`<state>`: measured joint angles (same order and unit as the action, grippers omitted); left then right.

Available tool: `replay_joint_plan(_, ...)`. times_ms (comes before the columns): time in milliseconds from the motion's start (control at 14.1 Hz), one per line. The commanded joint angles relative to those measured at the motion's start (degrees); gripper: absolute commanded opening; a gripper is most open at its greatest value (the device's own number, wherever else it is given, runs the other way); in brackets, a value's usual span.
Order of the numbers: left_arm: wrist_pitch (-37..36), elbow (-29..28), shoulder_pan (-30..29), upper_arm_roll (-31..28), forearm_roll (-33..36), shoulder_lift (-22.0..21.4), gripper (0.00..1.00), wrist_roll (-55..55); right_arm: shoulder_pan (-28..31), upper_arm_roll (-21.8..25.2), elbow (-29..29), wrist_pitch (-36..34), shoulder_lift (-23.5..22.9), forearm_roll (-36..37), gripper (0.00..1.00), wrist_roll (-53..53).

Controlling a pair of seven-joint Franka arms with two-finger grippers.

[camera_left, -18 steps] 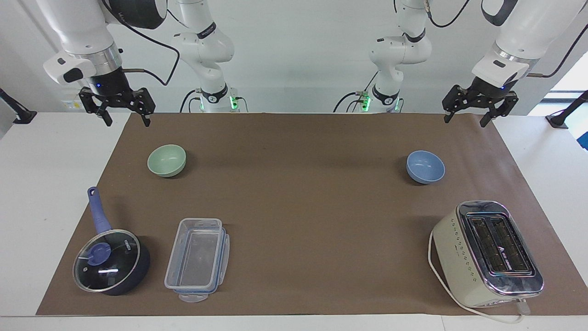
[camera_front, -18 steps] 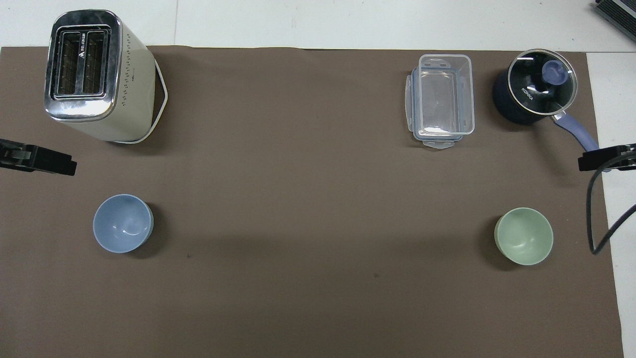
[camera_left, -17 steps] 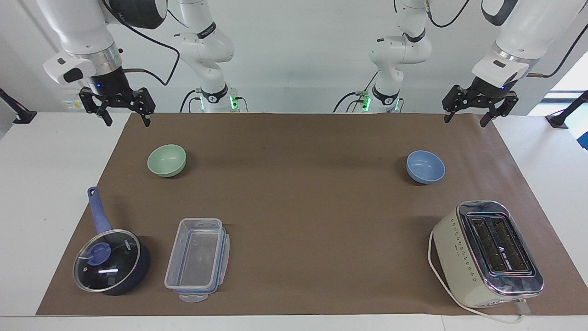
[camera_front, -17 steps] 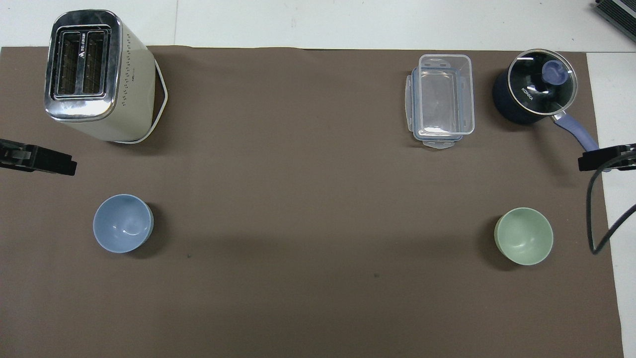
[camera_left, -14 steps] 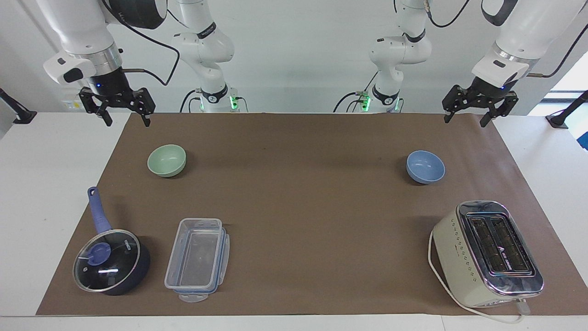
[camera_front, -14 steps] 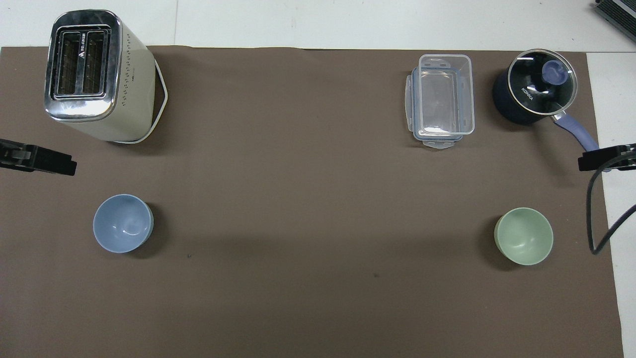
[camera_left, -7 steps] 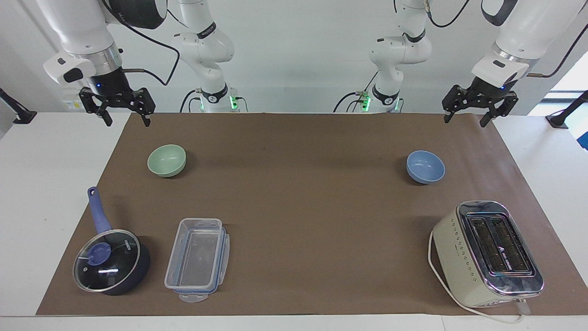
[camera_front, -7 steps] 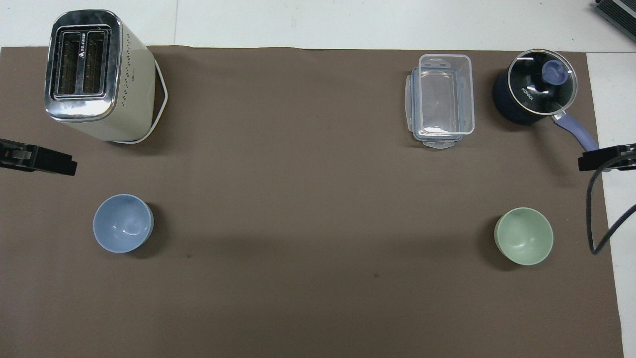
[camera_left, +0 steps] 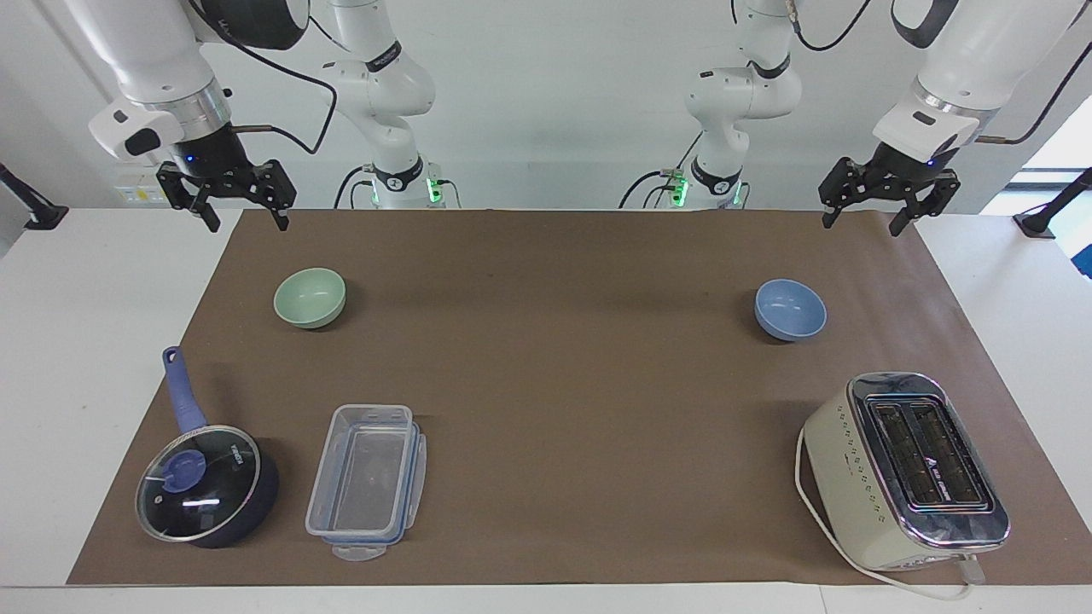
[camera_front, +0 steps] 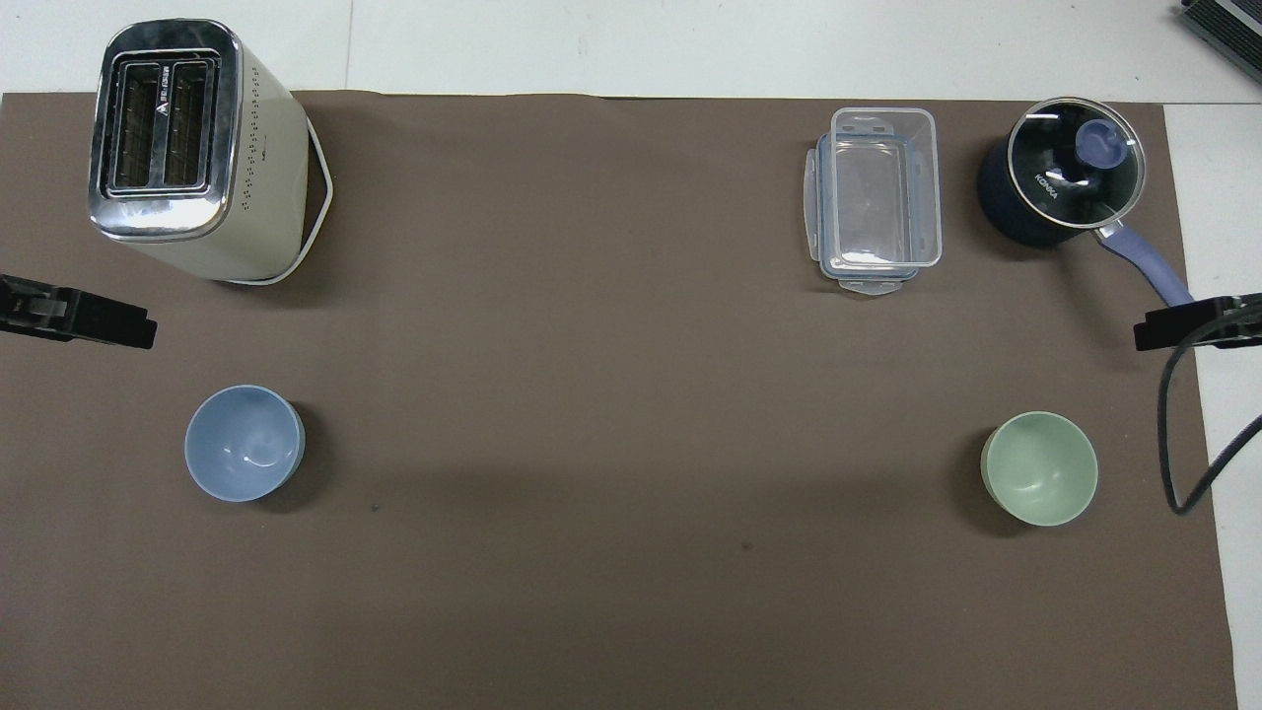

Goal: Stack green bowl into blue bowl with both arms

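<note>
Green bowl: the green bowl (camera_left: 310, 297) (camera_front: 1039, 467) stands upright on the brown mat (camera_left: 563, 375) (camera_front: 592, 414), toward the right arm's end of the surface (camera_left: 77, 341), with nothing inside it and nothing touching it.
Blue bowl: the blue bowl (camera_left: 790, 309) (camera_front: 244, 443) stands upright on the same mat, toward the left arm's end, well apart from the green bowl and about as near to the robots as it is.
Right gripper: the right gripper (camera_left: 242, 222) hangs in the air above the corner of the mat on the robots' side, near the green bowl but not touching it. Its two fingers are spread apart and hold nothing. In the overhead view only a dark tip (camera_front: 1183, 327) shows at the edge.
Left gripper: the left gripper (camera_left: 860, 223) hangs above the mat's other corner on the robots' side, near the blue bowl, apart from it. Its fingers are also spread, with nothing between them.
Saucepan: a dark blue saucepan (camera_left: 207, 484) (camera_front: 1063, 185) with a glass lid stands farther from the robots than the green bowl.
Plastic box: a clear plastic box (camera_left: 367, 480) (camera_front: 876, 199) lies just beside the saucepan.
Toaster: a cream toaster (camera_left: 904, 469) (camera_front: 192, 148) stands farther from the robots than the blue bowl.
</note>
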<state>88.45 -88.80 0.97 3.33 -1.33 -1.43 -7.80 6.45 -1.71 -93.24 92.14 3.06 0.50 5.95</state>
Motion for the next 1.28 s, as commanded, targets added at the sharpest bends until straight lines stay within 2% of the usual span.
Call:
replay_joint_plan(0, 0.3, -0.5, -0.1, 0.2, 0.3, -0.7, 1.0, 0.5, 0.7, -0.7, 1.2, -2.5, 0.1, -1.0, 1.0, -2.2)
replay_joint_plan(1209, 0.4, -0.6, 0.0, 0.3, 0.2, -0.8, 1.0, 0.4, 0.6, -1.3, 0.6, -3.4, 1.2, -0.1, 1.0, -4.8)
